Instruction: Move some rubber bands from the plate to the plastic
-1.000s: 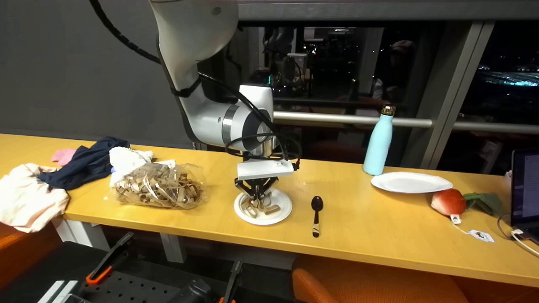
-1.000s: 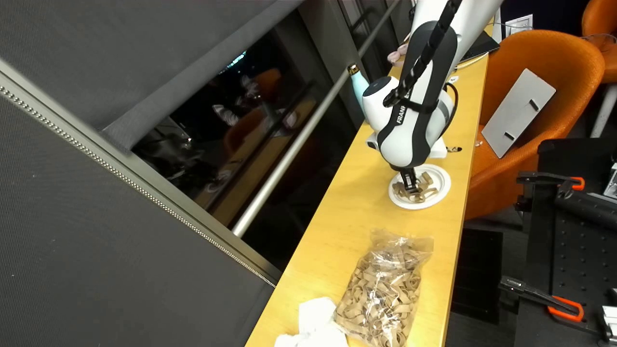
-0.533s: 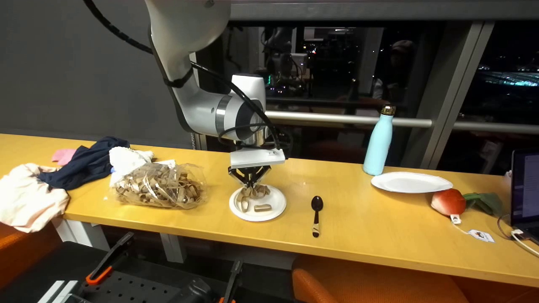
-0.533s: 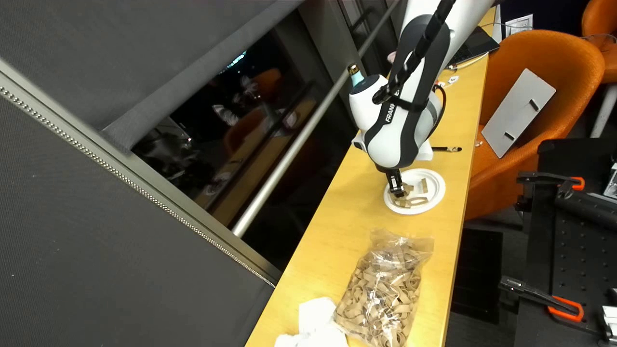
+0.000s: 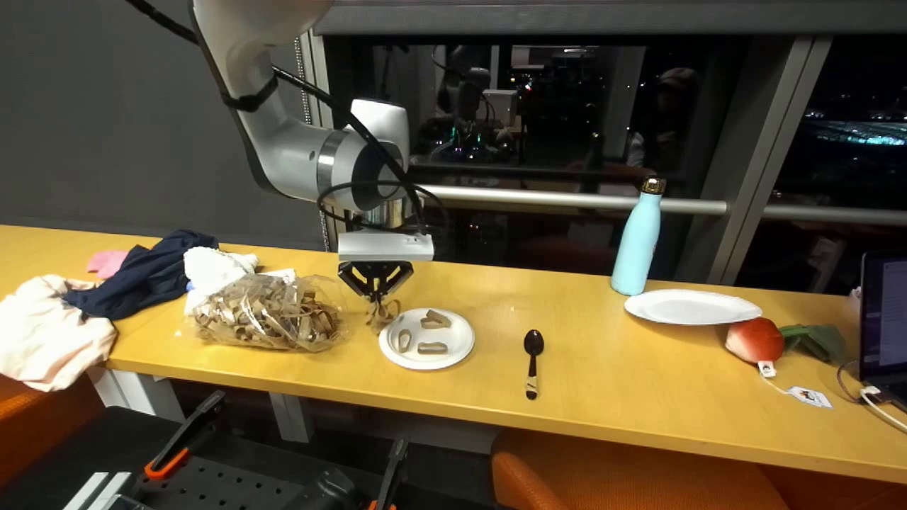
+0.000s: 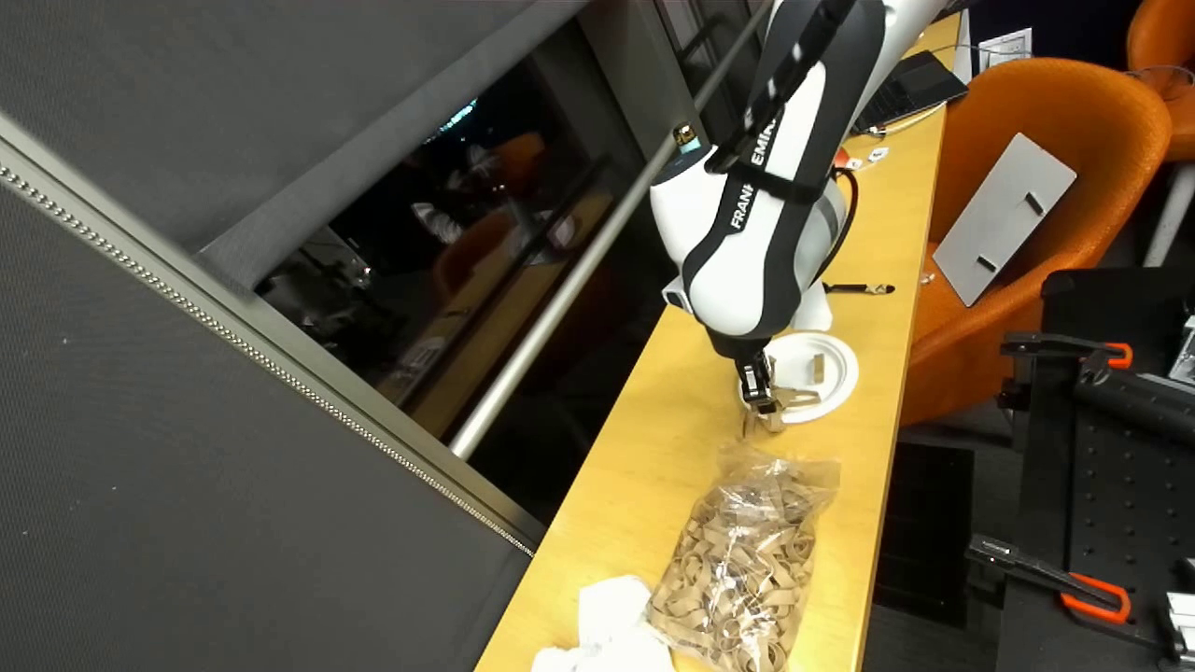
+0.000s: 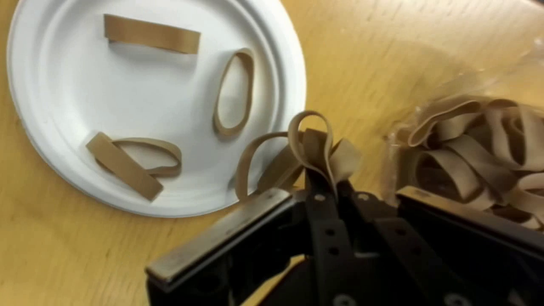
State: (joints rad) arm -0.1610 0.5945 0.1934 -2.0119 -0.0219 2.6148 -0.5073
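clutching rubber bands (image 7: pixel 313 146) in the gripper (image 5: pixel 376 292) near the plastic bag (image 5: pixel 269 315); likely mid-transfer; next, shift above it and release.

- Worktop (image 5: pixel 609 382): long, yellow, wood-grained.
- Bag (image 5: pixel 269 312): clear plastic, lying between the round white plate (image 5: pixel 426 335) and the white cloth (image 5: pixel 220 268), touching the cloth, apart from the plate.
- Spoon (image 5: pixel 533 347): black, near the plate.
- Bottle (image 5: pixel 638 248): pale blue, upright.
- Dish (image 5: pixel 693 307): white, just beside the bottle.
- Red thing (image 5: pixel 755 341): by the dish, contact unclear; tag (image 5: pixel 809 397) near it.
- Laptop (image 6: pixel 913 91): open, past the red thing.
- Navy cloth (image 5: pixel 142 280), pink cloth (image 5: pixel 108 263), pale cloth (image 5: pixel 53 333): bunched together, the pale one overhanging an edge.
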